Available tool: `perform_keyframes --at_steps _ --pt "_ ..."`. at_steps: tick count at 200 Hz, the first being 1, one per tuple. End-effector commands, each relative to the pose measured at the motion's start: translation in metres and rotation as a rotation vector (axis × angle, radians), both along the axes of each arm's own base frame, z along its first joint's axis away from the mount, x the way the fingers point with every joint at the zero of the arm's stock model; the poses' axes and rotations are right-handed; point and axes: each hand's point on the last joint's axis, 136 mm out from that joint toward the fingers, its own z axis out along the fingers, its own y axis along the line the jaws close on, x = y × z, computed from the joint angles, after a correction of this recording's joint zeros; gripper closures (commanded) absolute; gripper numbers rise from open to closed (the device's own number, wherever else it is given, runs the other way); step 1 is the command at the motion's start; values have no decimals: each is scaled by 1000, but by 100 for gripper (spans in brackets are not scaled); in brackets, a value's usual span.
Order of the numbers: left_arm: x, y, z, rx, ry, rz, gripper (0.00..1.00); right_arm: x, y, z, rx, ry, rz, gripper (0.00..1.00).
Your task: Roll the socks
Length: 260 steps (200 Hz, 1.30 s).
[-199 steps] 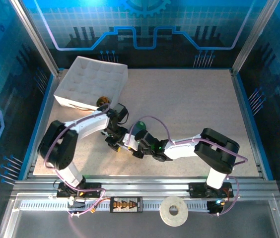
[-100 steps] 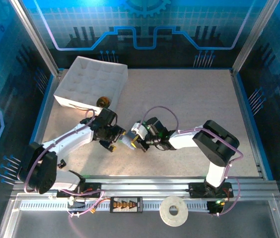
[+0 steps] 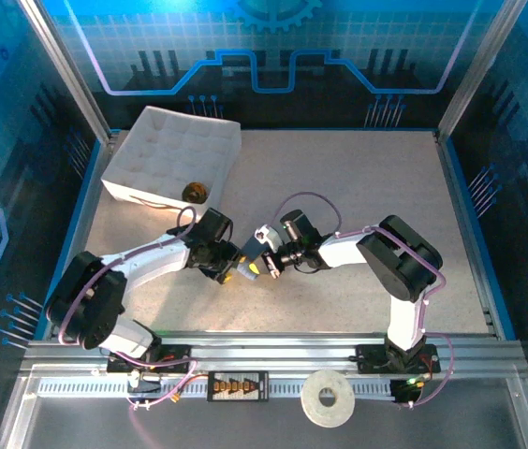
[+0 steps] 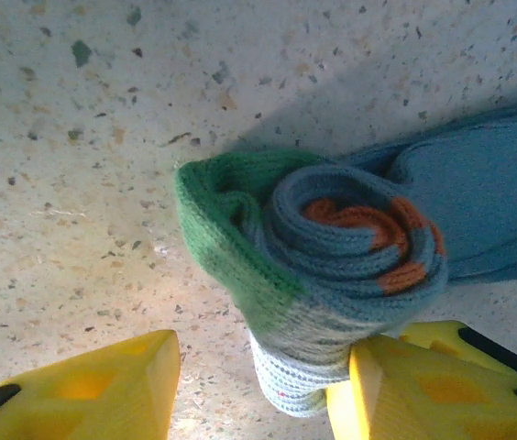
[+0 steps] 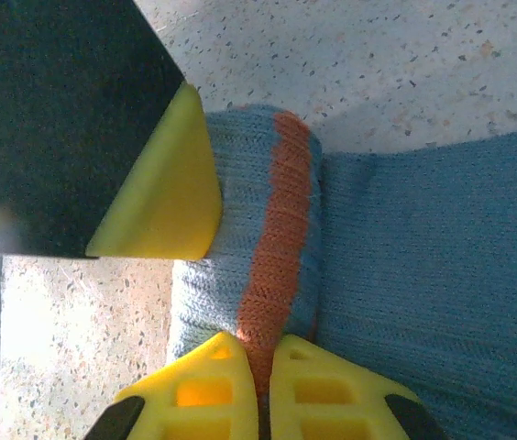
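**Top view.** You see the left end effector (image 3: 233, 272) and the right end effector (image 3: 262, 268) meeting nose to nose near the middle of the bench (image 3: 358, 187). The work between them is too small to read here. A small dark ball (image 3: 194, 192) sits at the near edge of the white box (image 3: 175, 150). Whether it is the other sock, already rolled, cannot be told.

**Left wrist view.** The blue-grey sock (image 4: 350, 247) lies on the bench, wound into a tight spiral with green on its outer turn and orange at the core. A flat stretch trails away from the spiral, unrolled. The left fingers stand wide apart, and the roll leans on one of them.

**Right wrist view.** The right fingers are pinched together on the roll's orange stripe. Judge this sock as about half rolled, with the flat stretch left to wind.
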Motion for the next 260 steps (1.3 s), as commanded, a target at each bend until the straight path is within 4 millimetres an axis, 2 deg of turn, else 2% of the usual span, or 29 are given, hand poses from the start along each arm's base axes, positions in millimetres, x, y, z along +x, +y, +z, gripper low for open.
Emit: perform_keyframes --at_steps 1,39,61,66,79,102,119,137,153,183,241,260 --pt "0 3 -1 55 -6 -25 46 -39 -73 -94 -377 242 -111 100" --pt "4 -4 -16 82 28 -49 45 -34 -73 -97 -397 237 -125 100" --pt "-13 7 -37 172 157 -48 52 -27 -68 -85 -389 160 -98 100" --pt "-18 11 -41 192 189 -44 54 -26 -64 -78 -375 126 -78 100" --pt "-30 20 -47 243 244 -41 57 -23 -49 -52 -317 -14 -13 91" --pt "-47 31 -49 298 316 -19 68 -17 -32 -1 -210 -284 30 68" --pt "-49 33 -48 308 337 -6 70 -12 -26 36 -174 -517 27 53" --pt "-44 28 -45 297 338 -6 70 -13 -24 53 -205 -660 42 47" --pt "-41 24 -42 290 336 -10 70 -19 -20 54 -256 -730 78 47" --pt "-38 15 -41 270 368 -27 70 -23 -10 44 -346 -802 102 46" --pt "-32 2 -44 221 385 -46 69 -14 18 32 -433 -852 115 47" --pt "-29 -1 -42 205 379 -50 69 -15 12 12 -505 -814 135 52"
